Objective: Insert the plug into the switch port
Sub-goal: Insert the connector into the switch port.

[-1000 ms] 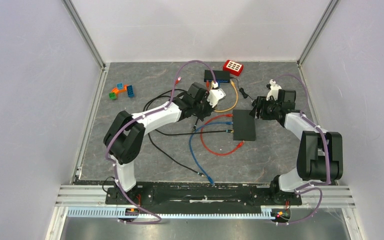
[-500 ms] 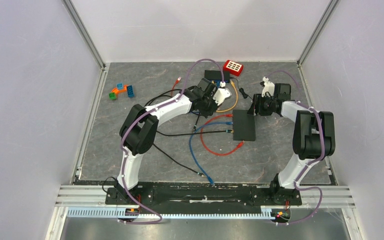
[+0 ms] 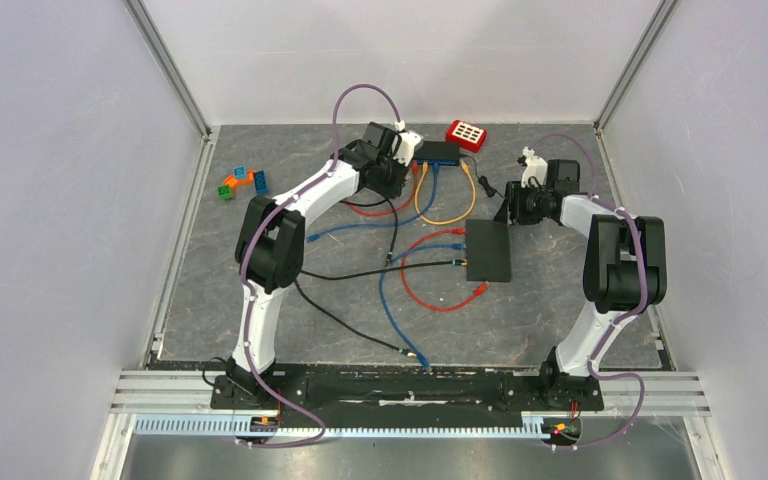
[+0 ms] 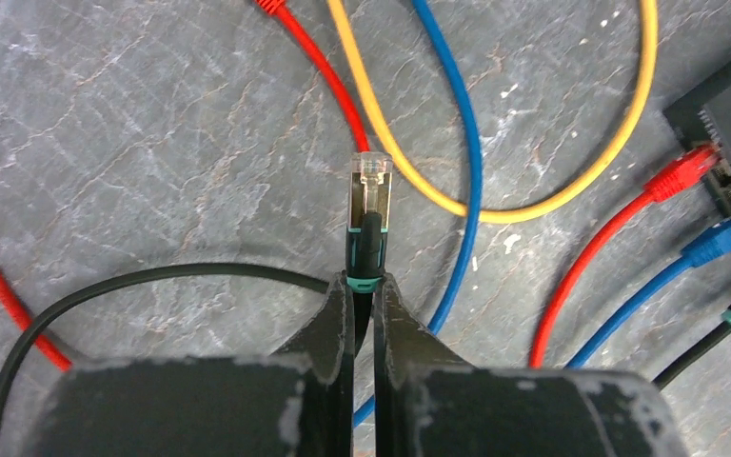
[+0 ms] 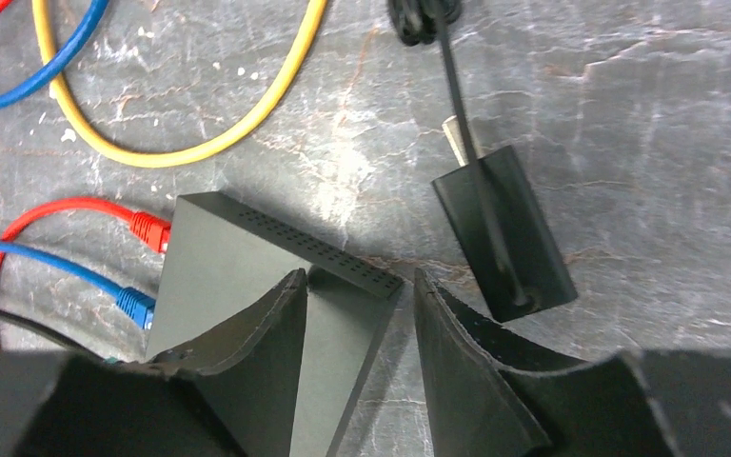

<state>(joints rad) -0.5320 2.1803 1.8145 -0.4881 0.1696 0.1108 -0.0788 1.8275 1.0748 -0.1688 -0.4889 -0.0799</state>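
We're pinching the plug (image 4: 369, 195) tight in the left gripper (image 4: 362, 283), its clear tip sticking out past the fingers. It's hanging over the counter (image 4: 152, 143) and loose cables (image 4: 474, 162), well apart from the switch (image 3: 488, 250). The right gripper (image 5: 352, 286) is sitting partly open, straddling one switch corner, and we can't tell whether it's touching.

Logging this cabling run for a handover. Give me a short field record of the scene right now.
left gripper: shut on plug, clear tip pointing ahead, not in any port
right gripper: open, jaws straddling a corner of the switch
switch ports: red cable and blue cable plugged in
beside switch: black power adapter
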